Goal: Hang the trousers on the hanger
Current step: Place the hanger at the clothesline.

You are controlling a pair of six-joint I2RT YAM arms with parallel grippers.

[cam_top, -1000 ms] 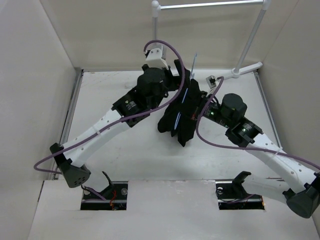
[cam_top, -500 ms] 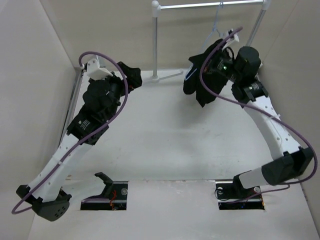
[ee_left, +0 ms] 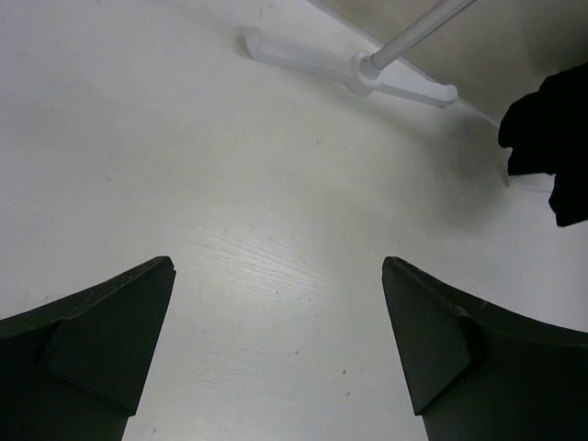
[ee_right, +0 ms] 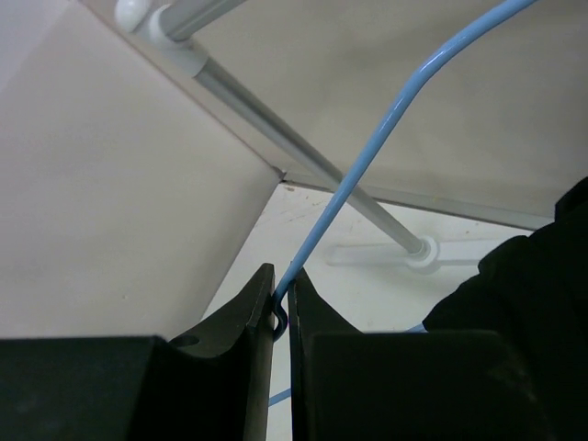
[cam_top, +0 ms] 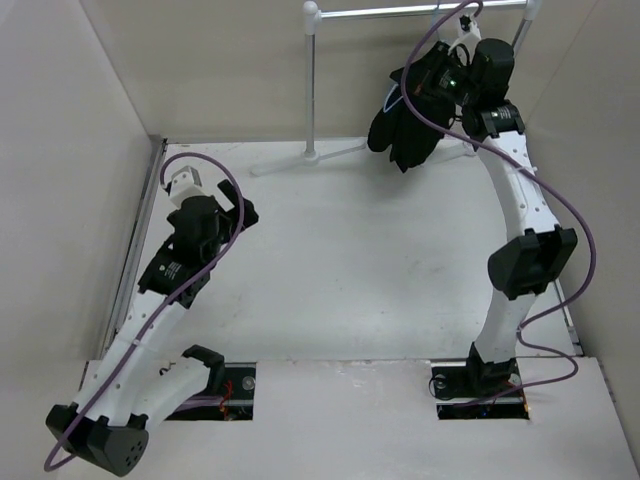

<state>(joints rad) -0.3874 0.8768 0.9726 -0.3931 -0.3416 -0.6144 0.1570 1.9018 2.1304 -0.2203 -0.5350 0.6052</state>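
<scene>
Black trousers [cam_top: 405,125] apparently draped over pale-blue hanger [ee_right: 312,243].

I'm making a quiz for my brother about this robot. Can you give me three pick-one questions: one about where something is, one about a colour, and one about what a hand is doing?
1. Where are the trousers?
A in a basket
B in a box
C up high by the rack, beside the right hand

2. What colour does the hanger wire look from the right wrist?
A red
B light blue
C green

3. How is the left hand?
A open and empty
B shut on a sock
C shut on a cup

Answers:
1 C, the black cloth dangles near the rack's top.
2 B, a pale blue wire runs up out of that hand.
3 A, its two sides stand wide apart with nothing between them.
</scene>
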